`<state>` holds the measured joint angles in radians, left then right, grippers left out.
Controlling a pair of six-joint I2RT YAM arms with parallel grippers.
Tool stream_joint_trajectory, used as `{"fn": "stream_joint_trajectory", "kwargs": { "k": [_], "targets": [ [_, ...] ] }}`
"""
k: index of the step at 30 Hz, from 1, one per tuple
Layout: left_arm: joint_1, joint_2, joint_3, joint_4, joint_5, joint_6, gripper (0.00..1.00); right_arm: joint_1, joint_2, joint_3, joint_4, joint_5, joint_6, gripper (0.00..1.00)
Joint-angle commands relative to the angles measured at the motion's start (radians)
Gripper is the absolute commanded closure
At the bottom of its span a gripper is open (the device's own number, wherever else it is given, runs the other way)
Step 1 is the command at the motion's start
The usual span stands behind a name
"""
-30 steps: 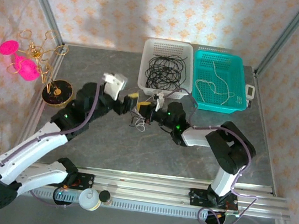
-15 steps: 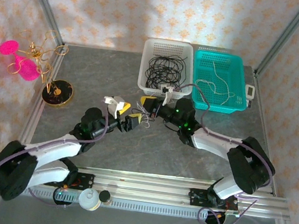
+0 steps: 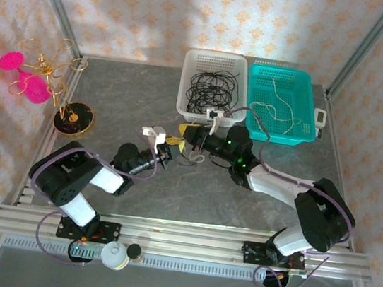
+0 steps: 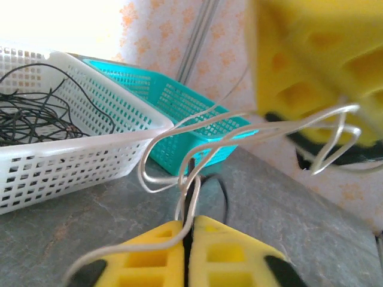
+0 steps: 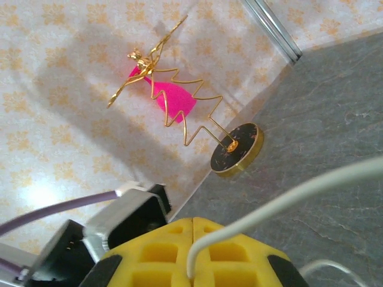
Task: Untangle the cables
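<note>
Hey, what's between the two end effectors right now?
A loose tangle of white cable, strung between them: the left end effector pinches a black cable and the right end effector pinches the white one. The left wrist view shows it best.

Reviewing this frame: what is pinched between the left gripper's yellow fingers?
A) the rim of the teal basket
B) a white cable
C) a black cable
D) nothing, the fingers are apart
C: in the left wrist view the left gripper is shut on a black cable that rises out from between its fingers.
</note>
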<state>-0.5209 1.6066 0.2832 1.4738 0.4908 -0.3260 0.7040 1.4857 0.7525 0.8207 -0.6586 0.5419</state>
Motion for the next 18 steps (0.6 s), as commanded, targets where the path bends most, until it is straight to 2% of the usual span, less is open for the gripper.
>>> {"fn": "stream_joint_trajectory", "kwargs": {
  "k": [1, 7, 9, 12, 16, 18],
  "targets": [
    [-0.027, 0.035, -0.018, 0.180, -0.069, -0.040, 1.00, -0.003, -0.062, 0.041, 0.081, 0.004, 0.021, 1.00],
    [-0.042, 0.067, -0.123, 0.291, -0.134, -0.087, 1.00, -0.003, -0.125, 0.069, 0.017, 0.132, -0.070, 1.00],
    [-0.042, 0.057, -0.158, 0.294, -0.154, -0.094, 1.00, -0.003, -0.141, 0.082, -0.024, 0.178, -0.110, 0.97],
    [-0.043, 0.028, -0.182, 0.228, -0.180, -0.118, 1.00, -0.003, -0.161, 0.098, -0.079, 0.253, -0.156, 0.99],
    [-0.042, -0.026, -0.232, 0.165, -0.209, -0.128, 1.00, -0.006, -0.173, 0.141, -0.151, 0.265, -0.181, 1.00],
    [-0.041, -0.066, -0.242, 0.063, -0.248, -0.127, 1.00, -0.010, -0.191, 0.160, -0.179, 0.288, -0.176, 1.00]
  ]
}}
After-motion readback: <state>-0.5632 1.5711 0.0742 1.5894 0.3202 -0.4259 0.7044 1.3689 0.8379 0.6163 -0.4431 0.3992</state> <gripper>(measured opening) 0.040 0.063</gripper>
